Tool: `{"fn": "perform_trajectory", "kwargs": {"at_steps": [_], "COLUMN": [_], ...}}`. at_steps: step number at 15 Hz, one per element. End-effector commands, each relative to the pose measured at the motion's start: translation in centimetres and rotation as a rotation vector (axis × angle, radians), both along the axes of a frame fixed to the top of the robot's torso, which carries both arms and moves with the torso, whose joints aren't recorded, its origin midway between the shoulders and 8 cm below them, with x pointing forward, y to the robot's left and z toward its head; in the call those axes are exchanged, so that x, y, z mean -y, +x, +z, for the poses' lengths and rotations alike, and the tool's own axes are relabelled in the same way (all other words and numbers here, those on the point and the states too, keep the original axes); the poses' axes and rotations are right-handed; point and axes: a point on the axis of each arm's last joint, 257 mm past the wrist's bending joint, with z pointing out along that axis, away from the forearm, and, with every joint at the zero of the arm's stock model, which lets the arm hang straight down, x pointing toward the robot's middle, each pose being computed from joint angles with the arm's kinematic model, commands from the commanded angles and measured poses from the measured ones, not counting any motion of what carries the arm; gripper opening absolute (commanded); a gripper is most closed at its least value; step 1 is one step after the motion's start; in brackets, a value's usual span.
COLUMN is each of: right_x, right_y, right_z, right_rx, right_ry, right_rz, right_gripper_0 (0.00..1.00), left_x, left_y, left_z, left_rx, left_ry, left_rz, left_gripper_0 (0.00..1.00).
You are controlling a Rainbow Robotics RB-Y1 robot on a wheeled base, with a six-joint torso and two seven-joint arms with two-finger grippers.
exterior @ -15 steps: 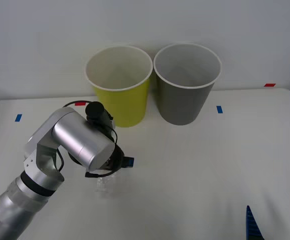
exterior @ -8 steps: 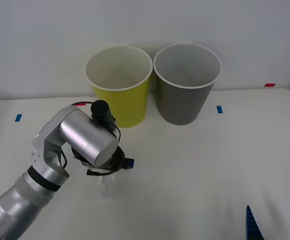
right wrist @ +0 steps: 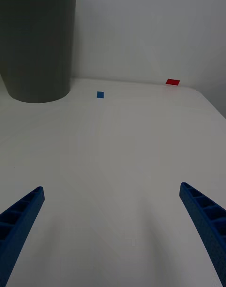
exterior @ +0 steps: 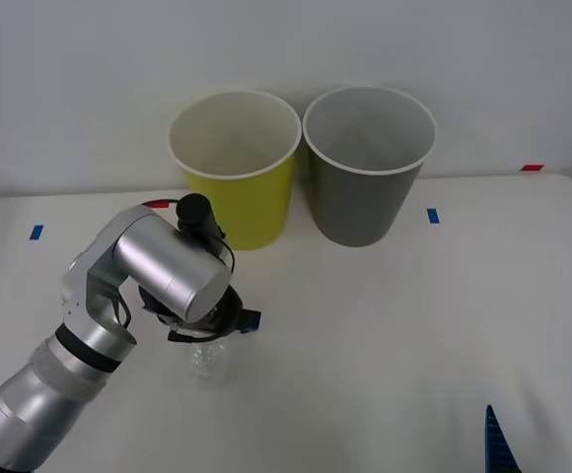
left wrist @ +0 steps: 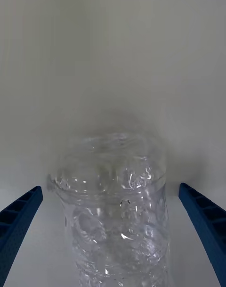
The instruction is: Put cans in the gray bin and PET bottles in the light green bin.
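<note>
A small clear PET bottle (exterior: 207, 363) lies on its side on the white table, in front of the light green bin (exterior: 235, 187). My left gripper (left wrist: 109, 188) is open around the bottle (left wrist: 113, 221), with one blue finger (left wrist: 19, 221) on each side and a gap to the plastic. In the front view the left wrist covers part of the bottle, and one blue fingertip (exterior: 251, 319) sticks out. The gray bin (exterior: 368, 187) stands to the right of the green one, touching it. My right gripper (exterior: 539, 419) rests open at the table's near right. Cans are out of view.
Both bins stand at the table's (exterior: 414, 315) far edge against a white wall. Small blue tape marks (exterior: 432, 215) and a red one (exterior: 532, 168) lie on the table. The gray bin's wall (right wrist: 37, 42) shows in the right wrist view, far from the open right gripper (right wrist: 111, 187).
My left arm has swung a little, its elbow rising and the wrist settling over the bottle. The bottle and the right gripper have not moved.
</note>
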Motion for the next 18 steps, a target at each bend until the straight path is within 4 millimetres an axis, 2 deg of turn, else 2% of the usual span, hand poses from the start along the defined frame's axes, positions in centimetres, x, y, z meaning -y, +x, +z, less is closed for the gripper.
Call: {"fn": "perform_trajectory", "kwargs": {"at_steps": [1,7,8,9,18], "right_x": [0.0,0.0,0.0,0.0,0.0], "right_y": [0.0,0.0,0.0,0.0,0.0], "right_z": [0.0,0.0,0.0,0.0,0.0], "right_rx": [0.0,0.0,0.0,0.0,0.0], "right_ry": [0.0,0.0,0.0,0.0,0.0], "right_rz": [0.0,0.0,0.0,0.0,0.0], "right_gripper_0": [1.0,1.0,1.0,1.0,1.0], "left_x": [0.1,1.0,1.0,0.9,0.9], "left_y": [0.1,-0.7,-0.8,-0.7,-0.6], "left_z": [0.1,-0.1,-0.1,-0.1,0.0], "left_rx": [0.002,-0.035,-0.037,-0.037,-0.03], "left_ry": [-0.016,-0.064,-0.066,-0.064,-0.062], "left_rz": [0.03,0.034,0.034,0.028,0.001], "left_gripper_0": [1.0,1.0,0.64,0.0,0.0]}}
